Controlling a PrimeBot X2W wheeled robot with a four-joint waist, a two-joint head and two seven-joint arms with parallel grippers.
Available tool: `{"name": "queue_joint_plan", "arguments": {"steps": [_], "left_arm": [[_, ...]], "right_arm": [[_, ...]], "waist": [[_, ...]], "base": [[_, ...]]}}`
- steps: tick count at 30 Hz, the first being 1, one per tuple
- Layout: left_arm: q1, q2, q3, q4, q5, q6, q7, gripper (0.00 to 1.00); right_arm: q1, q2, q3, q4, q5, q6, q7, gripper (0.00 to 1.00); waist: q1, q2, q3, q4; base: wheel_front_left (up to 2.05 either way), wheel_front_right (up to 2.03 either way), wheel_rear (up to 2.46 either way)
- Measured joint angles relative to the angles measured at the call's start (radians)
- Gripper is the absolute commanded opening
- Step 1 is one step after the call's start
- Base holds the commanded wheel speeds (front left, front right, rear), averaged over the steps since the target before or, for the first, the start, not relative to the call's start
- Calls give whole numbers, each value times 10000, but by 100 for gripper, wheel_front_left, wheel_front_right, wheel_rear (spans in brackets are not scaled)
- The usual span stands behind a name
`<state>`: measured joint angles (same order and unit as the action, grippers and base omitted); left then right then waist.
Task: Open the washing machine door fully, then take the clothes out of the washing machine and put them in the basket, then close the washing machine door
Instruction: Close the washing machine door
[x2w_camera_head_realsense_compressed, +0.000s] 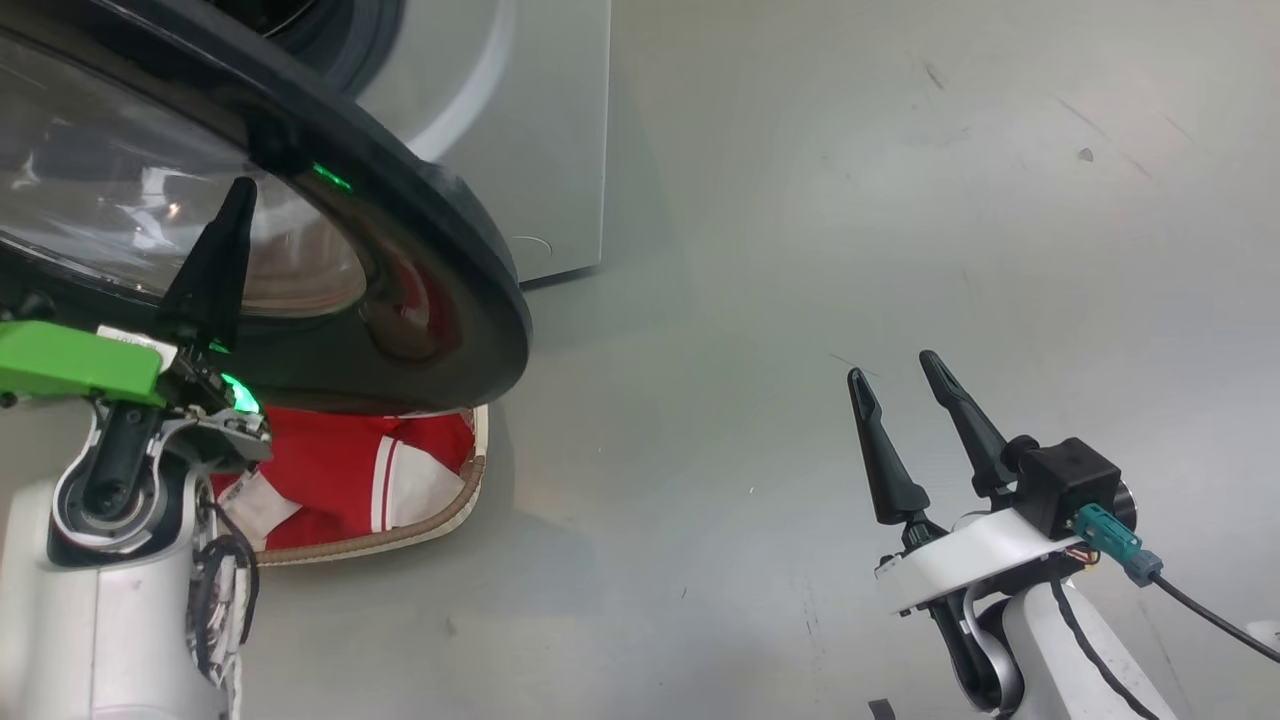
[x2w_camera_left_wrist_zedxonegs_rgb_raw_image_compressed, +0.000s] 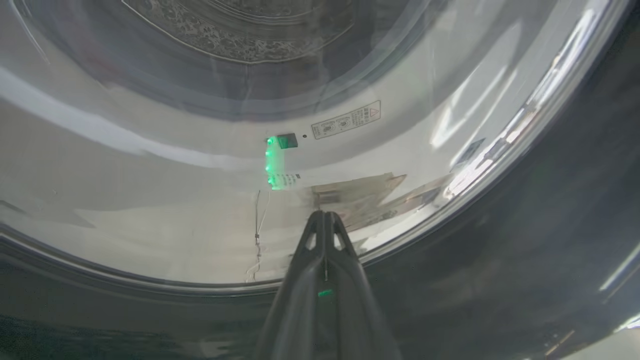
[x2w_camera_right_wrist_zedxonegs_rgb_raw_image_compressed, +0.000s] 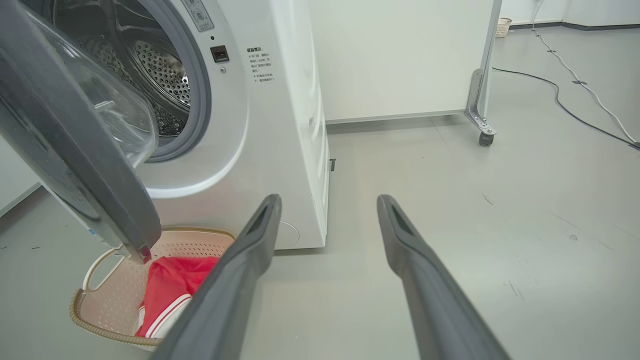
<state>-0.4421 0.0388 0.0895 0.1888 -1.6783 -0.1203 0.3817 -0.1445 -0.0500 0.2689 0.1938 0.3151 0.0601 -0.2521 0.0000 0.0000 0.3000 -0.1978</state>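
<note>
The washing machine door (x2w_camera_head_realsense_compressed: 440, 290) stood part open, its glass bowl turned toward the drum (x2w_camera_right_wrist_zedxonegs_rgb_raw_image_compressed: 160, 70) of the washing machine (x2w_camera_right_wrist_zedxonegs_rgb_raw_image_compressed: 280, 125). Its lower edge hung over the basket (x2w_camera_head_realsense_compressed: 470, 490), which sat on the floor (x2w_camera_head_realsense_compressed: 800, 200) against the machine front. The clothes (x2w_camera_head_realsense_compressed: 330, 470) lay inside the basket. The step in hand was therefore judged to be closing the door.

The left gripper (x2w_camera_head_realsense_compressed: 238, 200) had its fingers pressed together and held nothing. Its tips were on, or just off, the door's outer face, at the glass near the black rim. The right gripper (x2w_camera_head_realsense_compressed: 892, 368) had its fingers spread wide and held nothing. It hung over bare floor, well apart from the door.

Recommended procedure:
- Push on the rigid rim, not the glass, and on the side away from the hinge.
- Follow the door's arc.
- Confirm the lower edge clears the basket rim.
- Press until the latch catches.
</note>
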Motion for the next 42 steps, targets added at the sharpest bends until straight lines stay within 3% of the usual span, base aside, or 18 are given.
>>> {"name": "queue_joint_plan", "arguments": {"steps": [11, 25, 33, 42], "left_arm": [[-1506, -46, -265, 1264, 1016, 0, -1308, 0], [-3026, -134, -514, 2909, 1152, -2, -2330, 0], [-3035, -165, -880, 3045, 1141, -2, -2322, 0], [-1572, -165, -966, 2351, 617, -2, -2334, 0]], "right_arm": [[-170, 10, 165, 0, 107, 6, 0, 100], [-232, 10, 242, -29, 305, 2, 0, 100], [-230, 10, 65, 44, 305, -29, 0, 100], [-93, 12, -199, 234, 242, -102, 0, 100]], "waist": [[0, 0, 113, -430], [0, 0, 130, -644], [0, 0, -23, -428], [-1, 0, -283, 165]], "base": [[0, 0, 0], [0, 0, 0], [0, 0, 0], [0, 0, 0]]}}
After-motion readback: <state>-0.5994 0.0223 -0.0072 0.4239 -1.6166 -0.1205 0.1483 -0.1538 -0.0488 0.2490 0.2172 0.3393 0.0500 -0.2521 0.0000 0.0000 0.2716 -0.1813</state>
